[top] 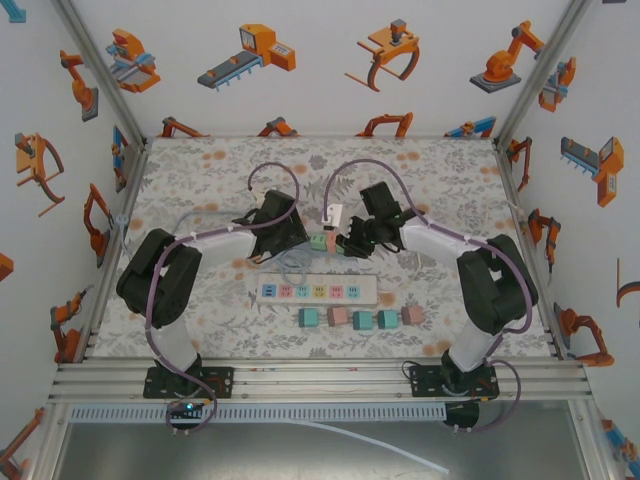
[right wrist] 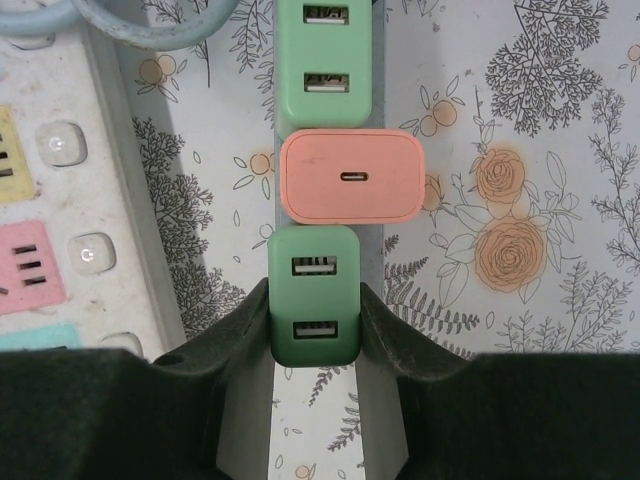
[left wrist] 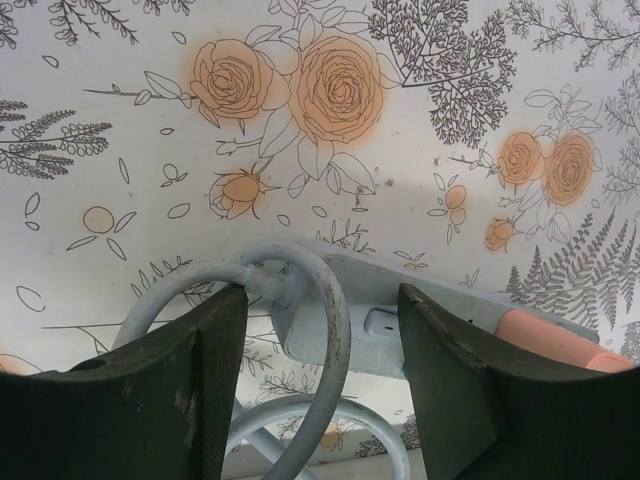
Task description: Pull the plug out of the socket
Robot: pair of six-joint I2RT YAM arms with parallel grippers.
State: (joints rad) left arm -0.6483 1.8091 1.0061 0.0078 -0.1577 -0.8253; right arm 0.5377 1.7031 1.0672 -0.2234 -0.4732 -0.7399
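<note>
Green rounded plastic charger plug (right wrist: pixel 314 300) with two USB ports is sitting in the narrow pale blue power strip (left wrist: pixel 375 300), near the middle of the table (left wrist: pixel 420 170). The right gripper (right wrist: pixel 315 305) is pinching this plug on both sides with its dark, rough fingers. On the same strip, a matte pink charger (right wrist: pixel 350 178) with one small oval port and a second green two-port charger (right wrist: pixel 322 60) are standing in a line. The left gripper (left wrist: pixel 322 310) is part open at the strip's cable end, where the round pale blue cable (left wrist: pixel 180 285) is making loops. A wide white power strip (top: pixel 315 291) with coloured socket faces is lying toward the table's near edge. The table is wearing a cloth printed with orange roses and grey ferns.
</note>
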